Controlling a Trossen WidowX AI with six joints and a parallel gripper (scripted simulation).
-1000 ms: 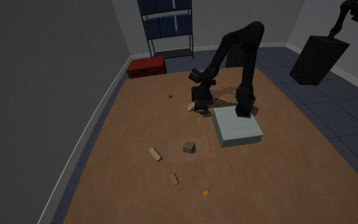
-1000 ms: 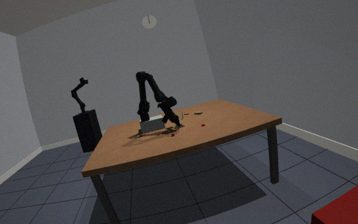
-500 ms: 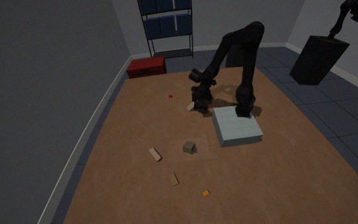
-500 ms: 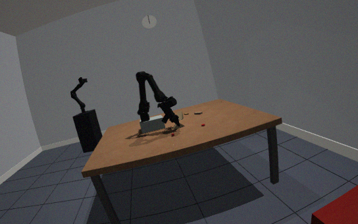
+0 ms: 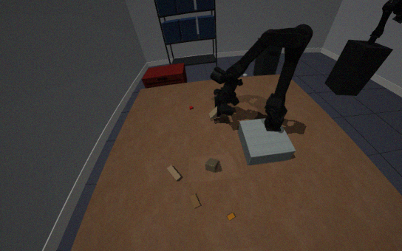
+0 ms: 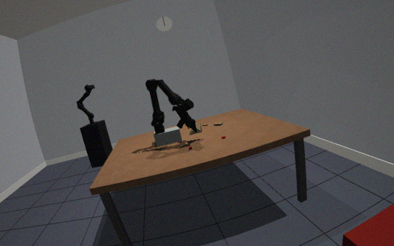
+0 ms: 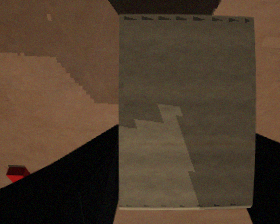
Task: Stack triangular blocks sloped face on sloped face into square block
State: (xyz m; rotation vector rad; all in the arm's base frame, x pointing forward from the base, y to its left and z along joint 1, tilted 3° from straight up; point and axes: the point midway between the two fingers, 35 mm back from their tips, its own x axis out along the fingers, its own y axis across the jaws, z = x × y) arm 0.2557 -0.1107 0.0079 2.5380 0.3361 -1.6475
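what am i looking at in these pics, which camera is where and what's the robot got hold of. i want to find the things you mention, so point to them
It is one black robot arm [image 5: 298, 37] [image 6: 152, 84], bent down over a wooden table [image 5: 155, 140] [image 6: 261, 126]. The top picture looks down on the table, the exterior one views it from the side, and the wrist one looks out past the gripper [image 5: 219, 114] [image 6: 196, 131] [image 7: 186, 165]. The gripper is closed on a triangular wooden block [image 5: 213, 113] [image 6: 195, 132] [image 7: 211, 65]. Also on the table are a pale blue box [image 5: 270, 142] [image 6: 168, 137] by the arm's foot, a greyish block [image 5: 211, 165], and several small pieces, some red, one orange.
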